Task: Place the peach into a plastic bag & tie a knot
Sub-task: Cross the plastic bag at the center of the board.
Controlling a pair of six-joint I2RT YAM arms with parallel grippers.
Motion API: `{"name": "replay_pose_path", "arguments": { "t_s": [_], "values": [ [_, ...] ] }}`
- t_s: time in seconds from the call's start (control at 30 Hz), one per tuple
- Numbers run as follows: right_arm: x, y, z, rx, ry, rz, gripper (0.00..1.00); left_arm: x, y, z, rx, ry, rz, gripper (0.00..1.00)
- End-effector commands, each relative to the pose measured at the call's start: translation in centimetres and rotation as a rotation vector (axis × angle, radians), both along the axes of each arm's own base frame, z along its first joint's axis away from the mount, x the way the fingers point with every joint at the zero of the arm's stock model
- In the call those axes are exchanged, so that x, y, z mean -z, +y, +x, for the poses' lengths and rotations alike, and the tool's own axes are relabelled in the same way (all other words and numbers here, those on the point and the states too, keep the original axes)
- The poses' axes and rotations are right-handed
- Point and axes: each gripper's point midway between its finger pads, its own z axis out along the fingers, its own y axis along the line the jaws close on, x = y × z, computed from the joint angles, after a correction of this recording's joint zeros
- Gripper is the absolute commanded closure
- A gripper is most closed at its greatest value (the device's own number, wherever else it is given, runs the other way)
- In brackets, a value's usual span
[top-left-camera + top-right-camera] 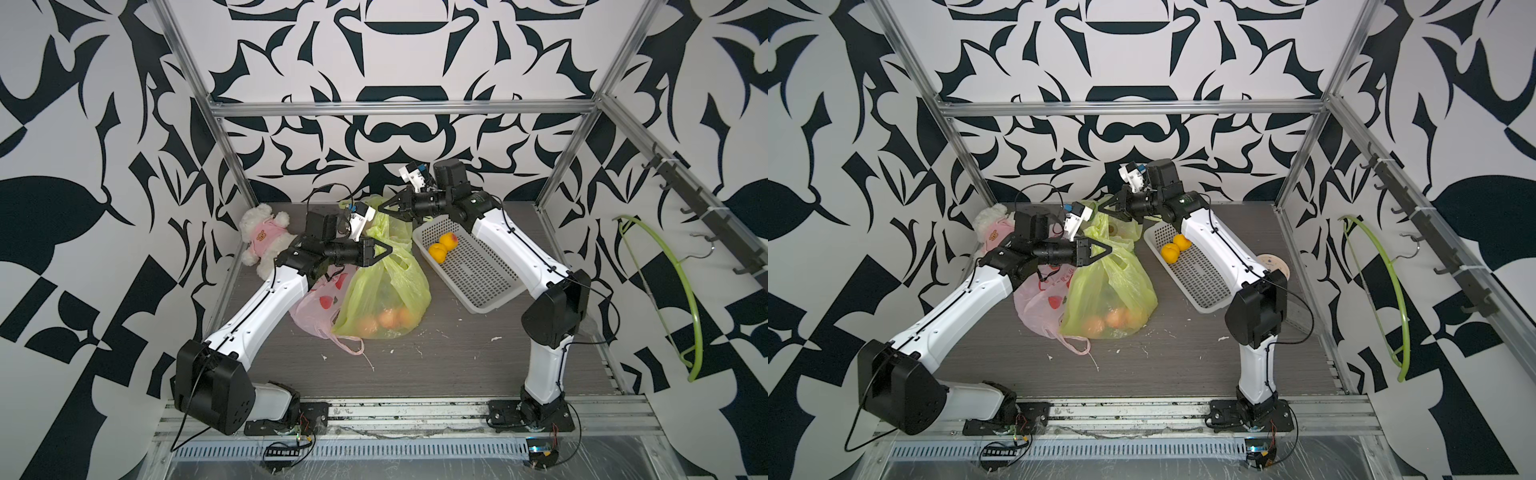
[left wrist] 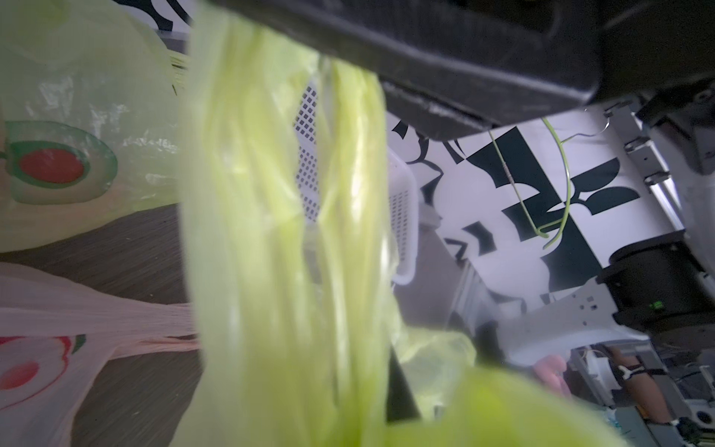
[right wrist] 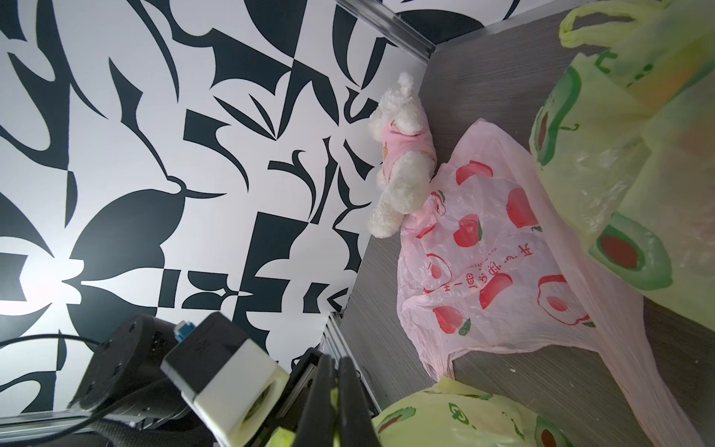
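Note:
A translucent green plastic bag [image 1: 382, 291] with avocado prints stands mid-table in both top views, with peaches [image 1: 388, 318] showing through its bottom. My left gripper [image 1: 388, 249] lies against the bag's upper part, tips together on a handle. In the left wrist view the bunched green plastic [image 2: 271, 232] drapes across and hides the jaws. My right gripper [image 1: 384, 206] is behind and above the bag's top. It is shut [image 3: 336, 394] on a thin strip of green handle. Two more peaches [image 1: 442, 247] lie in the white basket [image 1: 478, 282].
A pink fruit-print bag [image 1: 316, 307] lies flat to the left of the green one, partly under my left arm. A white plush toy [image 1: 262, 237] in a pink shirt sits at the back left wall. A green hanger [image 1: 681, 291] hangs on the right wall.

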Motion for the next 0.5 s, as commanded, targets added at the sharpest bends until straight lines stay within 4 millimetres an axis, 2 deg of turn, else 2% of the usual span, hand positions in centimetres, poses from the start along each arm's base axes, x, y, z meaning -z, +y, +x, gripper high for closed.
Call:
{"name": "replay_pose_path", "arguments": {
  "t_s": [0.0,0.3,0.47],
  "values": [
    [-5.3,-1.1,-1.0,0.004,-0.136,0.051,1.0,0.6,0.3,-1.0,0.012,0.017,0.01,0.83],
    [-5.5,-1.7,-1.2,0.026,-0.147,0.033,1.0,0.9,0.5,-0.8,-0.007,0.017,0.017,0.82],
    [-6.0,-2.5,-2.8,0.039,-0.165,0.019,1.0,1.8,1.1,0.4,-0.07,0.017,0.068,0.85]
  ]
}}
